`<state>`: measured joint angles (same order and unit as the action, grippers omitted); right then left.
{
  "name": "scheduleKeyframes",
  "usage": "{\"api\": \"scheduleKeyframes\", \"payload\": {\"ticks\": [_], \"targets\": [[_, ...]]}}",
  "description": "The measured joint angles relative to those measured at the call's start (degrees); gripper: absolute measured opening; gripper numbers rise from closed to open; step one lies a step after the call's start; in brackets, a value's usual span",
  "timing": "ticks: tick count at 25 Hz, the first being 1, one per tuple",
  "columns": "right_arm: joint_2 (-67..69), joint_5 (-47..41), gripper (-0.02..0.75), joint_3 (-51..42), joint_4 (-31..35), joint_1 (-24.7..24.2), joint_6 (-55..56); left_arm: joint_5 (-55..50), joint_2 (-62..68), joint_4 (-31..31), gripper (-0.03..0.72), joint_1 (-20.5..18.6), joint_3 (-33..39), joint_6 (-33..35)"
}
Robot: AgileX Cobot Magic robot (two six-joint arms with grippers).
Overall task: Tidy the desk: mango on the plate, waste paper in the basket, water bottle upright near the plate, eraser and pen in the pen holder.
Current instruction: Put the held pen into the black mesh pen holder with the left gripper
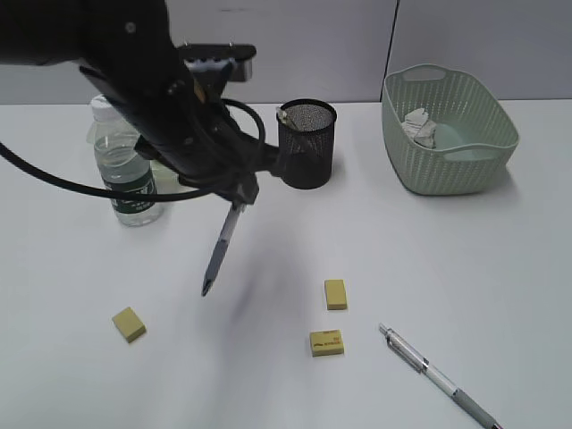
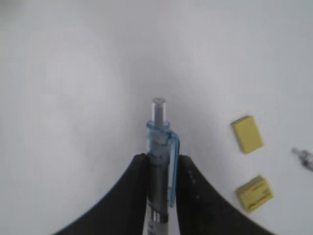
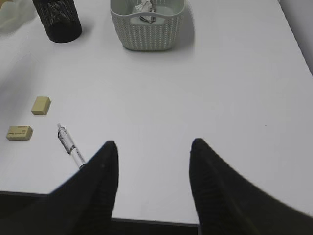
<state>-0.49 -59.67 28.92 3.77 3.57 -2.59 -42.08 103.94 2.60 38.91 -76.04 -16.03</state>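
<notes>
The left gripper [image 2: 159,196] squeezes a blue pen [image 2: 160,161] above the desk [image 1: 465,268]. Only the exterior view shows it near the pen holder [image 1: 307,143]. The right gripper [image 3: 154,161] hangs open, empty.

Open white desk [image 1: 465,259] stretches between the pen holder [image 1: 307,143] and the basket [image 1: 447,130] at its three o'clock. Three erasers [image 1: 335,294] and a loose pen [image 1: 438,375] clutter the near strip at six o'clock.
</notes>
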Motion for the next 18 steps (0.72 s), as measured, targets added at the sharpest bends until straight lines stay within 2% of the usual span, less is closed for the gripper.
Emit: {"api": "scheduleKeyframes", "payload": {"ticks": [4,14,18], "targets": [[0.0,0.0,0.384,0.0,0.0,0.0,0.0,15.4,-5.8,0.1,0.138,0.1,5.2,0.0],[0.0,0.0,0.384,0.0,0.0,0.0,0.0,52.7,-5.3,-1.2,0.138,-0.5,5.9,0.0],[0.0,0.0,0.384,0.0,0.0,0.0,0.0,62.1,-2.5,-1.2,0.138,-1.4,5.9,0.0]]}}
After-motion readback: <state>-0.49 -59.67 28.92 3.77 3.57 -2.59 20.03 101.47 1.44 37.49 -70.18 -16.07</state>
